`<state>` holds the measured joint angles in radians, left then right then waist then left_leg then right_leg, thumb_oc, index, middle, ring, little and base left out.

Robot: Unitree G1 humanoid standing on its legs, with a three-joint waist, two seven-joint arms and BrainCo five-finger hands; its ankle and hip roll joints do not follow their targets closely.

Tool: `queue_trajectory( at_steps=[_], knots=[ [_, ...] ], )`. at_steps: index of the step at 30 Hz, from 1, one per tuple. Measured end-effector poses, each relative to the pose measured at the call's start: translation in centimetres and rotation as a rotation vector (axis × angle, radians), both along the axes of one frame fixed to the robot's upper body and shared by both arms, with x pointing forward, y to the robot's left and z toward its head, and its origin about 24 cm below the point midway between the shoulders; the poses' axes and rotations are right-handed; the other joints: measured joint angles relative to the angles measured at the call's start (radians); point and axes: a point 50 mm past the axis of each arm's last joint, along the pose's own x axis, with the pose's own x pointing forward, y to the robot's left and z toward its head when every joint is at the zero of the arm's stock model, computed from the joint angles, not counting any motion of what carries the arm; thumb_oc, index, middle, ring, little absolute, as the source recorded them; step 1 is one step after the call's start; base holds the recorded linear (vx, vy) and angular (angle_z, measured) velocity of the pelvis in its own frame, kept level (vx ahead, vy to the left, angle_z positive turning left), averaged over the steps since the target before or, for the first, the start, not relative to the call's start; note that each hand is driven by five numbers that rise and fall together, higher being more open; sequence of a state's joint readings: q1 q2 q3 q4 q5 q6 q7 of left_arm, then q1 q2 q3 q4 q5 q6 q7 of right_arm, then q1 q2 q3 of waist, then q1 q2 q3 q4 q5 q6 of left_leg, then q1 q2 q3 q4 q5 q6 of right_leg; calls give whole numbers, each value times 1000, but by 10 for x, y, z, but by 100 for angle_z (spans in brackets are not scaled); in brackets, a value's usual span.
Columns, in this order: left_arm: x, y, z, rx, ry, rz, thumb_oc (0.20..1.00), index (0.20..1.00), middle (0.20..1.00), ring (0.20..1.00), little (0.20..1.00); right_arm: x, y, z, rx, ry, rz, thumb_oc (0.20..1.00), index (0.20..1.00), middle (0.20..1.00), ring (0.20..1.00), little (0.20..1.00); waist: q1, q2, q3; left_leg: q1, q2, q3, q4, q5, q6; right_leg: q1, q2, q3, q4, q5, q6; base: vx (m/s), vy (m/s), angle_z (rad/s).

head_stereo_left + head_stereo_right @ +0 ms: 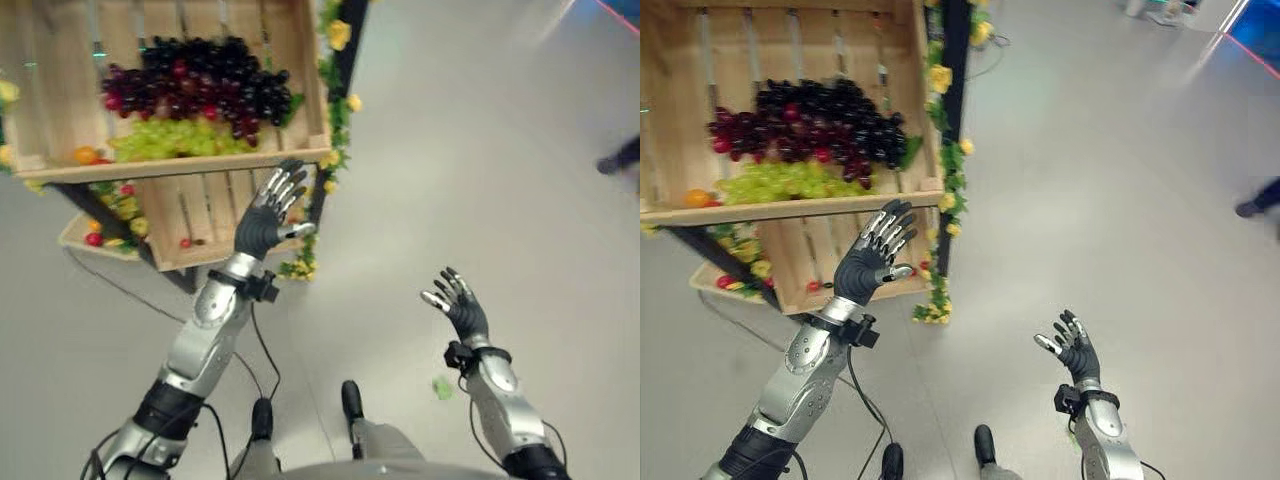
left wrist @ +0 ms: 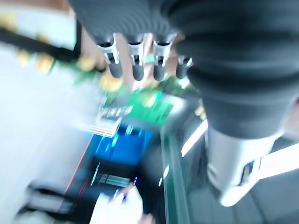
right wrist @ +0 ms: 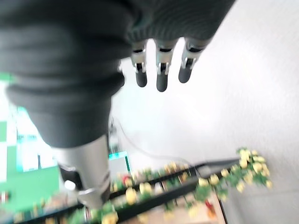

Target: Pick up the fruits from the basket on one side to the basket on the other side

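Dark grapes (image 1: pixel 200 85) and green grapes (image 1: pixel 170 140) fill the upper wooden crate (image 1: pixel 190 165) at upper left of the frame, with an orange fruit (image 1: pixel 85 155) at its front edge. The left hand (image 1: pixel 270 215), fingers spread and empty, is raised just below that edge, probably set to reach in. The right hand (image 1: pixel 460 305) hangs spread over bare floor at lower right; the lower crate (image 1: pixel 205 215) is half hidden, and any second basket is cut off.

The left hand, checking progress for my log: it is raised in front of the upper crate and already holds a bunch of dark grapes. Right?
Not quite. The left hand is raised there, but open and empty in the left eye view; the dark grapes lie in the upper crate.
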<state>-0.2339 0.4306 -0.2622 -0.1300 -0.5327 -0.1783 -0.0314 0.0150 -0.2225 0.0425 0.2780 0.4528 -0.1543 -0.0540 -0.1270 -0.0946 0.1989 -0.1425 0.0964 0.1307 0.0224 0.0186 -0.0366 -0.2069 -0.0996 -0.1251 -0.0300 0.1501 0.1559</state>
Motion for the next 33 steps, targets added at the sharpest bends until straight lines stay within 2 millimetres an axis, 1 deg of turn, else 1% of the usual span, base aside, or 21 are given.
queue_trajectory(
  at_steps=[2,3,4,6,7,8,9,10,13,15,16,17,18,19,20,22,26,28,29,31,33],
  knots=[
    [3,1,-3,3,18,21,1000,1000,1000,1000,1000,-2,-3,-1,-6,7,-15,1000,1000,1000,1000,1000,15,35,20,28,52,66,6,-9,-9,24,-73,-194,84,-66,-46,-129,40,-115],
    [4,5,-8,5,40,44,1000,1000,1000,1000,1000,-6,-1,-2,10,8,-25,1000,1000,1000,1000,1000,47,38,29,77,94,179,32,-27,-27,43,-149,-381,189,-118,-93,-115,-10,-179],
    [6,11,-13,12,67,75,1000,1000,1000,1000,1000,-4,2,2,15,-13,-25,1000,1000,1000,1000,1000,76,49,35,119,134,246,48,-43,-46,73,-199,-471,254,-148,-103,-121,-4,-177],
    [6,23,-17,14,87,127,1000,1000,1000,1000,1000,-7,1,4,12,-22,-30,1000,1000,1000,1000,1000,98,37,30,157,165,299,117,-72,-64,98,-247,-540,323,-113,-133,-53,-7,-143],
    [4,25,-19,11,93,136,1000,1000,1000,1000,1000,-10,1,4,9,-22,-32,1000,1000,1000,1000,1000,90,13,16,169,166,310,143,-86,-84,101,-248,-541,336,-18,-158,-6,-155,-175],
    [1,39,-22,8,107,187,1000,1000,1000,1000,1000,-7,1,10,5,-50,-32,1000,1000,1000,1000,1000,95,3,12,179,197,321,207,-110,-86,95,-222,-495,324,-109,-120,20,-149,-135],
    [1,36,-26,-12,120,186,1000,1000,1000,1000,1000,-7,-1,12,-1,-57,-38,1000,1000,1000,1000,1000,75,3,11,155,203,308,234,-139,-87,88,-204,-465,307,-133,-113,28,-232,-165],
    [0,34,-29,-41,132,187,1000,1000,1000,1000,1000,-4,-10,19,-12,-88,-64,1000,1000,1000,1000,1000,65,36,18,162,199,313,205,-172,-112,76,-154,-384,267,-150,-81,39,-160,-143],
    [0,31,-39,-46,183,181,1000,1000,1000,1000,1000,-16,-22,9,-41,-34,-88,1000,1000,1000,1000,1000,20,48,15,234,241,351,251,-158,-113,28,-84,-308,309,-187,-123,85,-222,-167],
    [-2,35,-51,-92,235,196,1000,1000,1000,1000,1000,-27,-28,3,-57,1,-101,1000,1000,1000,1000,1000,-22,59,7,263,288,368,355,-135,-78,7,-32,-231,356,-224,-152,89,-322,-180],
    [-6,38,-57,-99,260,206,1000,1000,1000,1000,1000,-34,-30,-2,-65,28,-105,1000,1000,1000,1000,1000,-33,53,4,263,307,305,464,-80,-40,13,12,-147,356,-226,-182,64,-211,-194],
    [-8,38,-60,-103,273,208,1000,1000,1000,1000,1000,-35,-32,-2,-71,33,-106,1000,1000,1000,1000,1000,-25,64,8,248,309,246,539,-55,-55,25,31,-123,343,-222,-200,86,-97,-204],
    [-9,38,-62,-106,281,209,1000,1000,1000,1000,1000,-34,-33,-2,-76,33,-107,1000,1000,1000,1000,1000,-30,67,9,227,278,177,588,-79,-83,31,51,-80,331,-219,-207,172,-76,-223],
    [-12,38,-67,-116,297,215,1000,1000,1000,1000,1000,-29,-35,3,-95,20,-91,1000,1000,1000,1000,1000,-5,66,13,189,136,-33,661,-117,-137,54,62,-6,303,-195,-214,178,-106,-203],
    [-15,38,-70,-119,309,216,1000,1000,1000,1000,1000,-28,-33,4,-104,18,-72,1000,1000,1000,1000,1000,-12,66,13,160,78,-84,689,-131,-146,73,79,3,280,-193,-218,188,-105,-211],
    [-24,35,-81,-177,347,232,1000,1000,1000,1000,1000,-26,-36,6,-155,24,-12,1000,1000,1000,1000,1000,30,95,20,97,-91,-297,703,-174,-110,118,108,101,216,-174,-224,137,-66,-216],
    [-26,33,-86,-194,368,237,1000,1000,1000,1000,1000,-44,-36,-5,-149,81,2,1000,1000,1000,1000,1000,35,102,18,-37,-115,-312,736,-102,-76,169,124,91,201,-190,-233,221,46,-140],
    [-23,35,-87,-197,371,250,1000,1000,1000,1000,1000,-44,-39,-5,-139,77,-21,1000,1000,1000,1000,1000,32,111,12,2,-170,-438,520,-147,-50,138,122,157,205,-171,-223,99,25,-98],
    [-20,32,-85,-208,368,247,1000,1000,1000,1000,1000,-42,-40,-4,-144,76,-21,1000,1000,1000,1000,1000,27,122,30,-14,-182,-451,480,-155,-52,143,126,175,204,-185,-225,128,65,-73],
    [-20,31,-86,-214,372,254,1000,1000,1000,1000,1000,-35,-37,0,-146,57,-7,1000,1000,1000,1000,1000,48,121,41,-14,-223,-551,352,-144,-48,145,121,224,207,-199,-205,78,56,-60],
    [-20,31,-87,-218,374,258,1000,1000,1000,1000,1000,-27,-39,8,-167,25,0,1000,1000,1000,1000,1000,61,163,56,-37,-225,-582,271,-120,-16,150,138,256,222,-219,-171,78,64,-62]
  ],
)
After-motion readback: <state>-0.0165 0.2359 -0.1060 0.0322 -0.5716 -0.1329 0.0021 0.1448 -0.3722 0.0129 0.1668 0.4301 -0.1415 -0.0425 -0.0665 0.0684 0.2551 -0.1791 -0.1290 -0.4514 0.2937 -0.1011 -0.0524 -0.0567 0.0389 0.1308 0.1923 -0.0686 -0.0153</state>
